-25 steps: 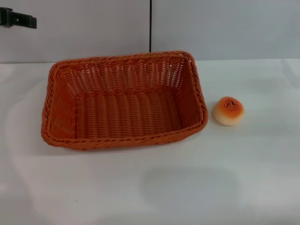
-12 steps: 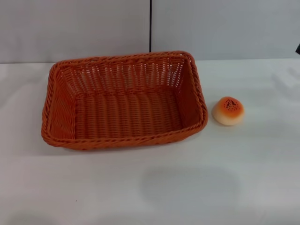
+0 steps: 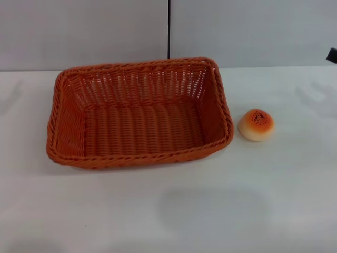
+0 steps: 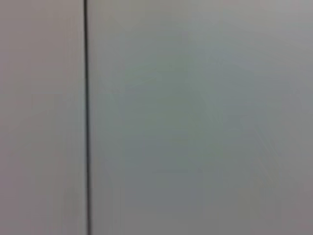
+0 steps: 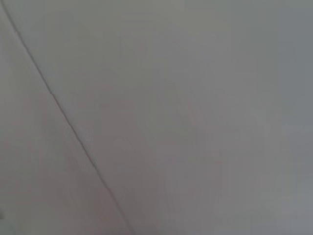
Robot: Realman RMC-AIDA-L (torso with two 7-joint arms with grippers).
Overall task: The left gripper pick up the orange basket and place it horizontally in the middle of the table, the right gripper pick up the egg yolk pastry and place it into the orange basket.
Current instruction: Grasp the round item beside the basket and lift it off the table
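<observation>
- Basket (image 3: 139,113) sits mid-table (image 3: 210,211), lengthwise across; pastry (image 3: 256,125) just right of it, apart.
- Left gripper has left view; right gripper (image 3: 332,55) now edges in, jaws unreadable: the pastry step is likely starting.

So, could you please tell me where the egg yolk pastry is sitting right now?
In the head view the egg yolk pastry sits on the table, on the robot's right, just outside the orange basket and not touching it.

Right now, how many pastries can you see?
1. The pastry sits on the table, right of the basket, apart from it. None in the basket.
</observation>
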